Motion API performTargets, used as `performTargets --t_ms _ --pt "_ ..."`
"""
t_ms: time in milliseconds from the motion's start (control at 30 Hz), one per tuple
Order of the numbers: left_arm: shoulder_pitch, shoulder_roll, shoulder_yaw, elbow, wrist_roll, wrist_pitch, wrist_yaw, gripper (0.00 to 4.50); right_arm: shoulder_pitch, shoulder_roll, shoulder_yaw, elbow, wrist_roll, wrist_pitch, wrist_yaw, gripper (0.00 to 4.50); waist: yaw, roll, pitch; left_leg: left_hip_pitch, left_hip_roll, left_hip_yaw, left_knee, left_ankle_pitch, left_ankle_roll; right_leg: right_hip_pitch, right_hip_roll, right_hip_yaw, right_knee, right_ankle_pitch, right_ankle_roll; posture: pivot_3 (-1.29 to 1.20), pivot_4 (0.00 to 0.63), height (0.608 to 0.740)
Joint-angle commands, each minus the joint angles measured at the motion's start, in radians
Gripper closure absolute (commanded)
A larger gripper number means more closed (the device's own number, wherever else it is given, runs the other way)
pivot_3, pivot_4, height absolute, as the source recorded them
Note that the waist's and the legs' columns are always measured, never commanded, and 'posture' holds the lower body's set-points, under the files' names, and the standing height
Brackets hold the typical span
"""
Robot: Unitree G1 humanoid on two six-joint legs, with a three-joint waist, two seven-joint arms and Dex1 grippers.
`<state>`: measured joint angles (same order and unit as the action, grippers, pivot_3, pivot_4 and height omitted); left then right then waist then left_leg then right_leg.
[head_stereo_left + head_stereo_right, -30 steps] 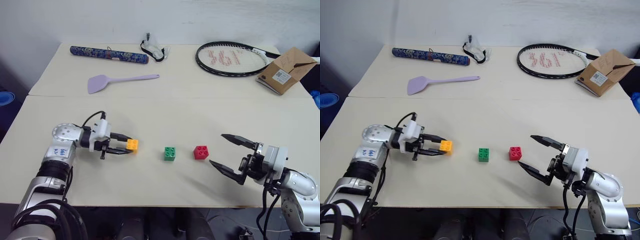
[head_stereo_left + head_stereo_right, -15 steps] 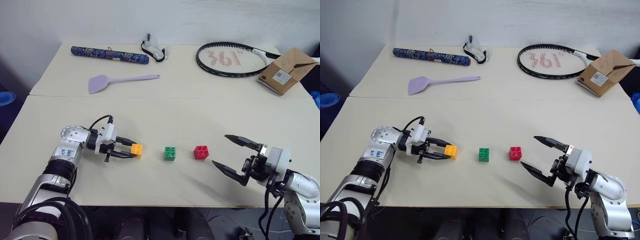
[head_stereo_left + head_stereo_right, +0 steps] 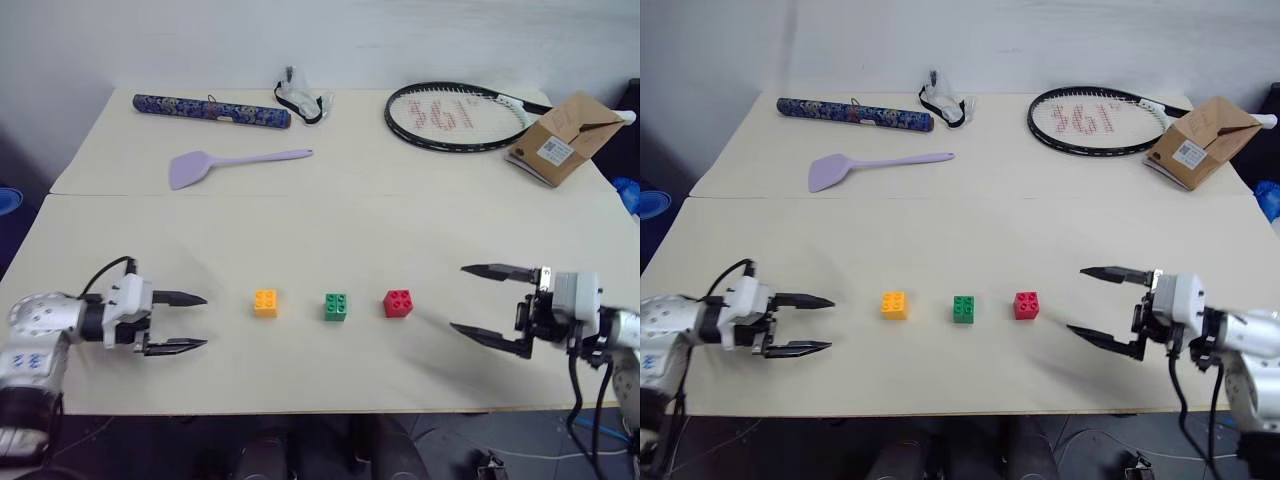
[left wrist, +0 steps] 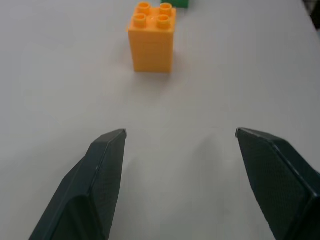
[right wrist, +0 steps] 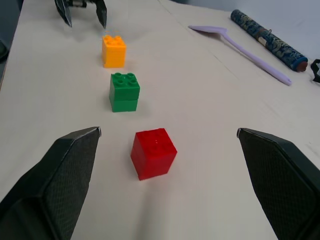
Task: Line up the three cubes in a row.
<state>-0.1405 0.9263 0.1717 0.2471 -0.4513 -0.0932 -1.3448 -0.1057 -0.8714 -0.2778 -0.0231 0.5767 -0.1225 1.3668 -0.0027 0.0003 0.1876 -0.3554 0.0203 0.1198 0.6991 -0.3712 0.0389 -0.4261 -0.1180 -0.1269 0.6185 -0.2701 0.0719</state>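
Note:
Three cubes stand in a row near the table's front: orange-yellow [image 3: 265, 302], green [image 3: 337, 306], red [image 3: 398, 303]. My left gripper [image 3: 192, 322] hovers open to the left of the orange-yellow cube [image 4: 151, 36], a clear gap away, nothing between its fingers. To the right of the red cube [image 5: 153, 152], my right gripper [image 3: 468, 298] stands wide open and empty, pointing at the row. The right wrist view looks down the whole line, with the green cube [image 5: 124, 91] and orange-yellow cube [image 5: 113, 50] beyond.
At the table's back lie a patterned blue tube [image 3: 211, 110], a lilac spatula [image 3: 232, 163], a black strap bundle [image 3: 302, 97], a tennis racket [image 3: 455, 116] and a cardboard box [image 3: 563, 138]. The table [image 3: 320, 240] has a seam across its middle.
My left gripper has let go of the orange-yellow cube, opened and drawn back to the left. My right gripper has shifted slightly right. The camera has moved a little.

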Motion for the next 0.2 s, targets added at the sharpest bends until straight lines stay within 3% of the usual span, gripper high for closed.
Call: performTargets --t_ms 33,200 --pt "0.097 0.034 0.127 -0.182 -0.047 0.079 0.070 0.82 -0.044 -0.077 -0.017 0.062 -0.011 -0.012 0.099 0.00 0.006 0.001 0.000 0.000 0.000 -0.001 0.000 0.000 0.000 0.000 0.000 0.000 0.000 0.000 0.000 0.00 0.150 0.740" --pt "0.135 0.005 0.175 -0.243 -0.049 0.133 0.133 0.82 -0.087 -0.090 0.004 0.145 -0.044 -0.048 0.155 0.00 0.008 0.001 0.000 0.000 0.000 -0.001 -0.001 -0.001 -0.001 0.000 0.000 -0.001 -0.001 0.000 -0.001 0.00 0.150 0.740"
